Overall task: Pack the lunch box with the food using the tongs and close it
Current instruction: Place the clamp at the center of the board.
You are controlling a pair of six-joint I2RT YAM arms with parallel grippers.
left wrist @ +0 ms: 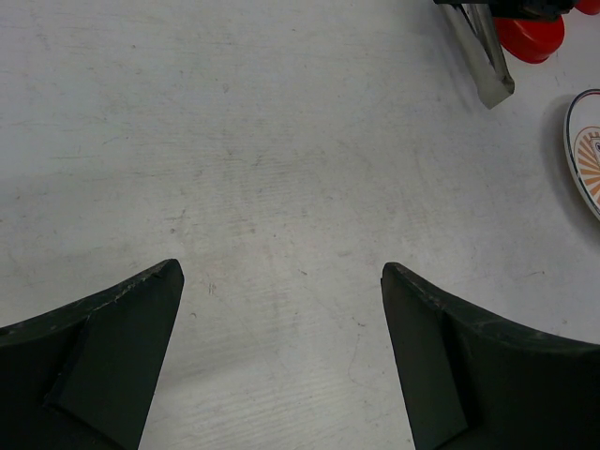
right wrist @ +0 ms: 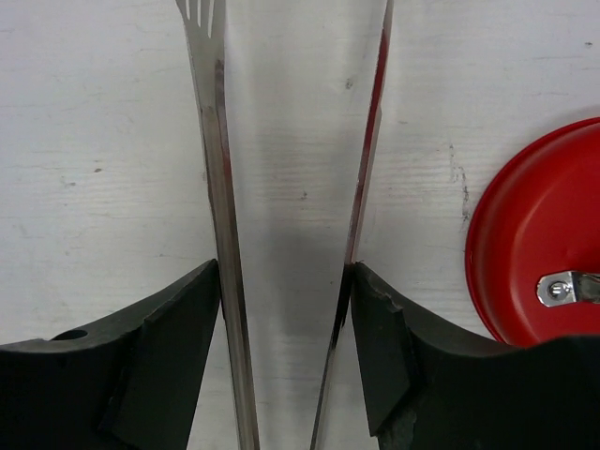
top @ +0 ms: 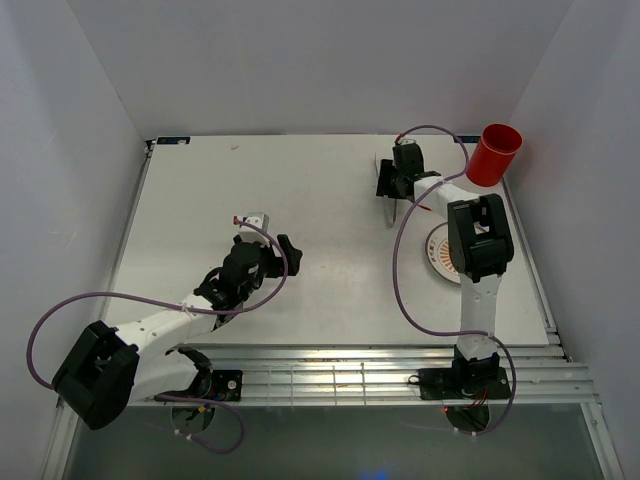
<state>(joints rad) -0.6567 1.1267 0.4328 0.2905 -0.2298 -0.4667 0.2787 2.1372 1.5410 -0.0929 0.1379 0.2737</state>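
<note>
Pressing right fingers (right wrist: 159,375) against both slim arms of the tongs (right wrist: 214,141), partway closed; judging them light, springy, slick steel, best squeezed mid-length. Holding left fingers (left wrist: 112,356) wide apart, empty.

Red lunch box (top: 495,153), silver tongs (right wrist: 216,178)

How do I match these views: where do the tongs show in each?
Top external: tongs under the right tool, right of centre.
Left wrist: top right corner.
Right wrist: centre, gripped by the tool.
Shared landmark: the red lid beside them, in both wrist views.
</note>
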